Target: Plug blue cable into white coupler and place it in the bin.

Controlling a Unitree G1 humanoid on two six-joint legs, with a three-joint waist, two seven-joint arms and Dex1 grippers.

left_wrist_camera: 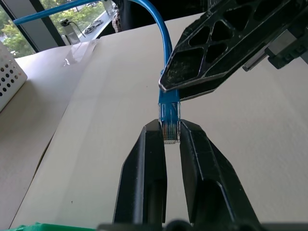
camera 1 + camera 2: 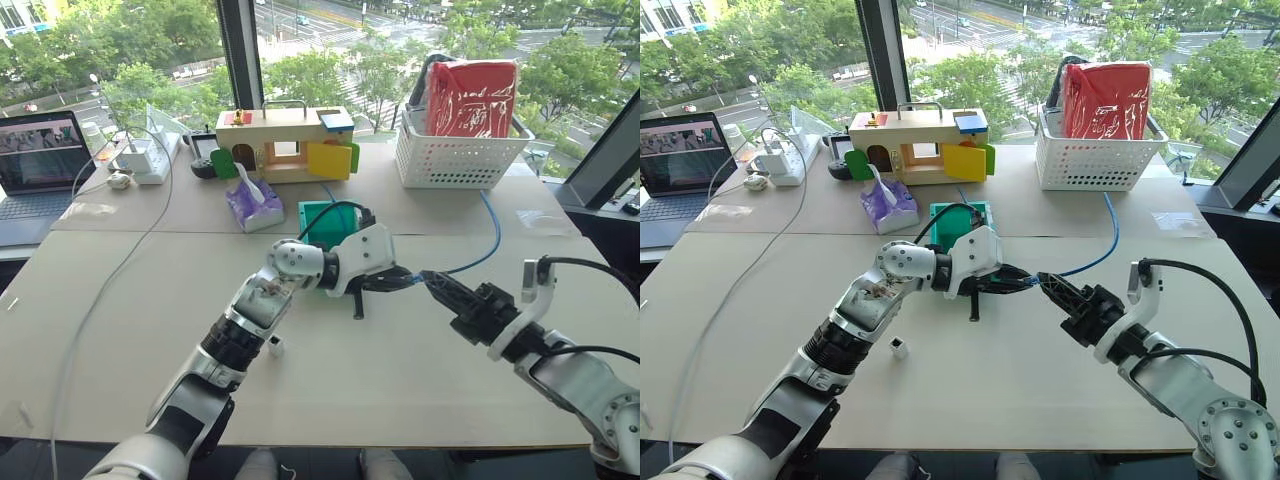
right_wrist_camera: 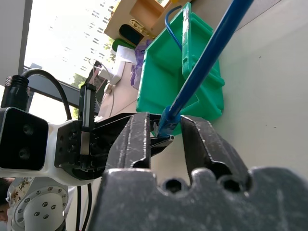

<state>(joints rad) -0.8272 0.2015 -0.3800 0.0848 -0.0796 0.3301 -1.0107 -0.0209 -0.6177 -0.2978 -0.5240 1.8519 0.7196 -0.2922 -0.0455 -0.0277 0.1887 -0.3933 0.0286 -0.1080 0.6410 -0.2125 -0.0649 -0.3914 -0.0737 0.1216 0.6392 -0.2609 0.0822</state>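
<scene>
The left gripper [image 1: 171, 132] is pinching the blue cable [image 1: 166, 72] by its plug while the right gripper [image 3: 166, 127], closing on the cable just behind that plug, is taking it over (a handover step), so the next move is likely fetching the white coupler [image 2: 899, 348] lying on the table well below the left gripper.

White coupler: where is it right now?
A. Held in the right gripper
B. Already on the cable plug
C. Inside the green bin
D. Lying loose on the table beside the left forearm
D: the white coupler lies on the table next to the left forearm, apart from the left gripper, which pinches the blue cable plug.

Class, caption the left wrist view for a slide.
Left pincer shut on the blue cable plug; right pincer closing just above.
</scene>
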